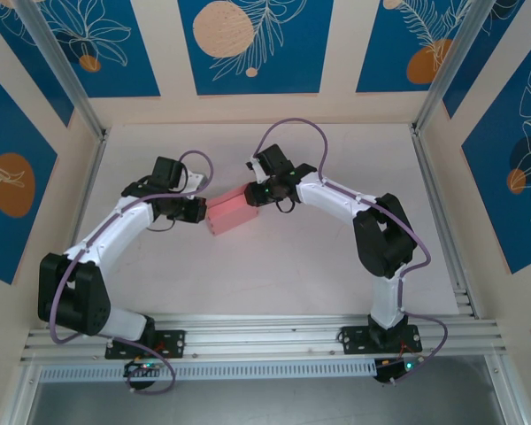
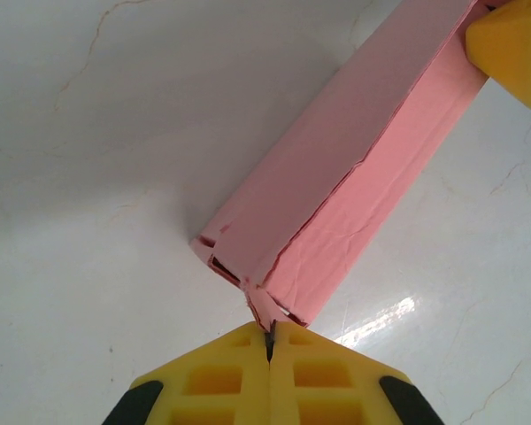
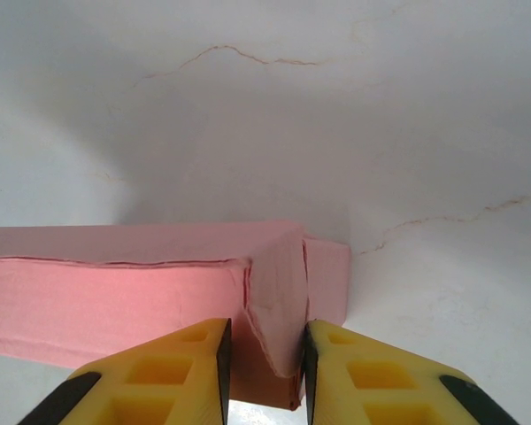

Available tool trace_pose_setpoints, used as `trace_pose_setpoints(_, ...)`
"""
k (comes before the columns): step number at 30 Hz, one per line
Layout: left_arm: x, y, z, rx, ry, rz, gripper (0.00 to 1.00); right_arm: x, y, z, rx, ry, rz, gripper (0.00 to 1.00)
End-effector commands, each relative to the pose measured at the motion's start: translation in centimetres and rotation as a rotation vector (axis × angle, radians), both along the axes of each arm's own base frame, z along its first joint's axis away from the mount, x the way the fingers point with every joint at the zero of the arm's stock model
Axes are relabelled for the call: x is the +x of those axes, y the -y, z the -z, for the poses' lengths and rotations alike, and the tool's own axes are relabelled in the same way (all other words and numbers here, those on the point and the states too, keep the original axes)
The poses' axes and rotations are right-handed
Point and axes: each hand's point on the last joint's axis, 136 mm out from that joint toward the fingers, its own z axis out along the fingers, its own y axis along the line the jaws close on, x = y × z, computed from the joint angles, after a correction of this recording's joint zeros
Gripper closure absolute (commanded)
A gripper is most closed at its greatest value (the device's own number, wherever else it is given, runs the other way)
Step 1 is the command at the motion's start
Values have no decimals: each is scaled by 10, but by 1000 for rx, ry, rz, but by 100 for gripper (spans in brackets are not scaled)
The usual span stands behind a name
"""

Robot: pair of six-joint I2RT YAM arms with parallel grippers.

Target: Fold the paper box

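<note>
The paper box (image 1: 233, 214) lies between both: left gripper (image 2: 269, 341) pinches one end flap, right gripper (image 3: 265, 359) clamps the other.

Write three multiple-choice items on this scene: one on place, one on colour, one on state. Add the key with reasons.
1. Where is the paper box?
A. Between the left tool and the right tool, on the middle of the table
B. At the table's near edge
C. At the table's far edge

2. What colour is the paper box?
A. Blue
B. Pink
C. White

3. The left tool is:
A. Wide open
B. Shut on a tab at the box's end
C. Shut on nothing

Key:
1 A, the top view shows a tool at each end of it.
2 B, it is pink in every view.
3 B, the left wrist view shows a pink tab pinched between closed fingers.
</note>
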Motion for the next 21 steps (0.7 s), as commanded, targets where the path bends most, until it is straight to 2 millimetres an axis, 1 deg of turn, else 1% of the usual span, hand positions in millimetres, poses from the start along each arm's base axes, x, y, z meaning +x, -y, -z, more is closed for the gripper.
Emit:
trace_pose_setpoints(1, -7, -7, -5, 28, -15, 9, 100, -13, 2, 26, -53, -68, -26, 73)
trace_pose_setpoints(3, -7, -8, -6, 27, -15, 6, 100, -14, 2, 26, -52, -69, -28, 73)
trace_pose_setpoints(6, -6, -3, -7, -3, -17, 11, 100, -14, 2, 27, -53, -69, -29, 73)
trace_pose_setpoints(12, -7, 1, 0, -24, -42, 16, 100, -14, 1, 27, -52, -69, -32, 73)
trace_pose_setpoints(17, -8, 10, 3, -83, -56, 17, 100, -14, 0, 27, -51, -71, -34, 74)
trace_pose_setpoints(21, -12, 15, 11, -85, -80, 20, 100, -14, -1, 27, -47, -72, -36, 74)
